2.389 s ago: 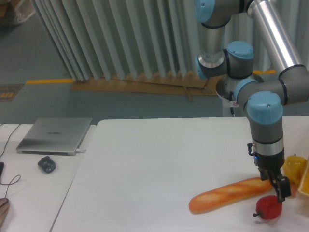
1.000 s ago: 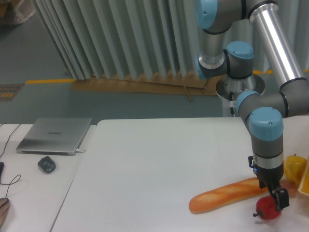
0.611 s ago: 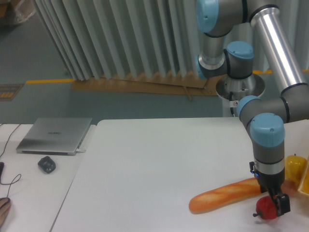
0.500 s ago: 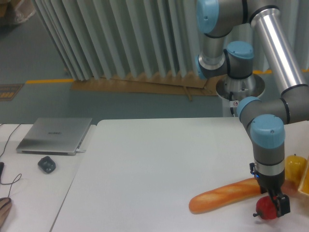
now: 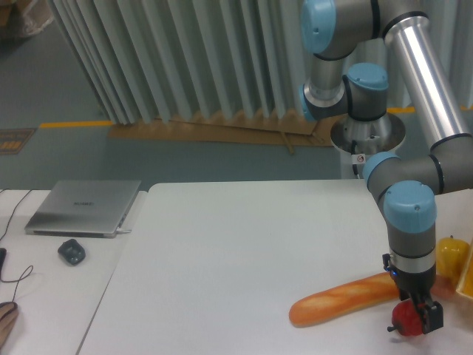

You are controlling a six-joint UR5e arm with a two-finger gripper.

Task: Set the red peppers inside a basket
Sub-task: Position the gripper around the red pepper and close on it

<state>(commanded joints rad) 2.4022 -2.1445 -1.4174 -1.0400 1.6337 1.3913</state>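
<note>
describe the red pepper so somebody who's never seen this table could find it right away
Start at the white table and go to its near right corner, where a long bread loaf lies. The red pepper sits just off the loaf's right end, with the gripper down around it. It is small, round and glossy red, unlike the yellow pepper farther back.

The white table (image 5: 244, 244) carries a bread loaf (image 5: 341, 298), a red pepper (image 5: 406, 319) just beside its right end and a yellow pepper (image 5: 451, 257) near the right edge.
</note>
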